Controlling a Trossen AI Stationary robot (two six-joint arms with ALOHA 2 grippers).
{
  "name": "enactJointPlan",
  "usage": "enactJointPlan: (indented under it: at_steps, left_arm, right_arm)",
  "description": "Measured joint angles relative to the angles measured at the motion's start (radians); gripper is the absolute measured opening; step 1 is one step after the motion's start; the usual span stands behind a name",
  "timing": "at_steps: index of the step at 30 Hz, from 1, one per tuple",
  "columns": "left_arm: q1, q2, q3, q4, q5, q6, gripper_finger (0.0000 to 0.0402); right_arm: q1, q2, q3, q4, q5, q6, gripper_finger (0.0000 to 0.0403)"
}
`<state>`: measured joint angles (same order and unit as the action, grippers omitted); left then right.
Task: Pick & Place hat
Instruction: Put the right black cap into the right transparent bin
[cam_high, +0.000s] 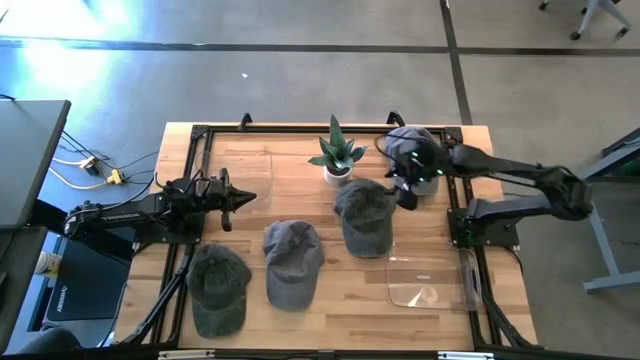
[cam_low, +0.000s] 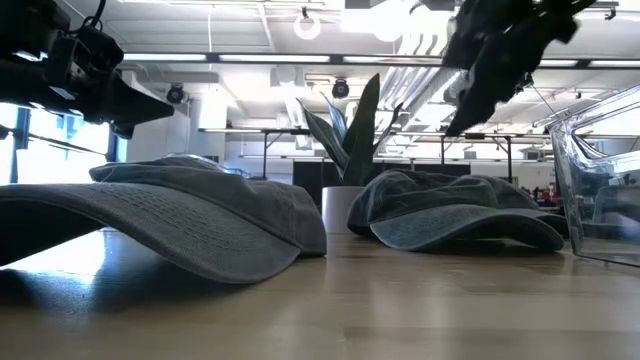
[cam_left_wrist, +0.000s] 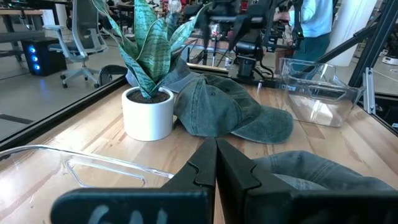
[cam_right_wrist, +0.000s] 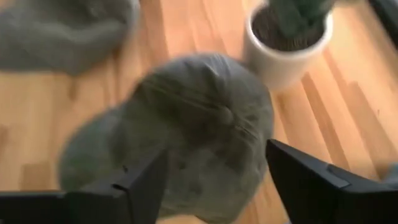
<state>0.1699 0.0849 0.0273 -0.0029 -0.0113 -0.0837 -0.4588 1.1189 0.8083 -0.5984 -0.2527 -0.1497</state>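
Well left of the potted plant (cam_high: 337, 160), the left hand (cam_high: 240, 197) waits pinched shut over the tabletop (cam_high: 300, 160), holding nothing. Just right of the plant lies the hat (cam_high: 364, 214) — the right hand (cam_high: 405, 193) hovers above its far edge, fingers spread wide and empty. Descending off-centre, they might nip only loose cloth — or nudge the pot.

Matt cloth hat (cam_high: 364, 214), wooden table (cam_high: 350, 300)
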Motion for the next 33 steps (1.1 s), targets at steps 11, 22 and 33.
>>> enactJointPlan:
  at_steps: [11,22,33]
  left_arm:
    - [0.000,0.000,0.000,0.000,0.000,0.000,0.0001]
    - [0.000,0.000,0.000,0.000,0.000,0.000,0.0001]
    - [0.000,0.000,0.000,0.000,0.000,0.000,0.0001]
  right_arm:
    - [-0.088,0.272,-0.010,0.047,-0.069,-0.121,0.0295]
    - [-0.095,0.369,-0.080,0.192,-0.301,-0.117,0.0243]
    - [-0.089,0.223,-0.083,0.154,-0.663,0.041,0.0012]
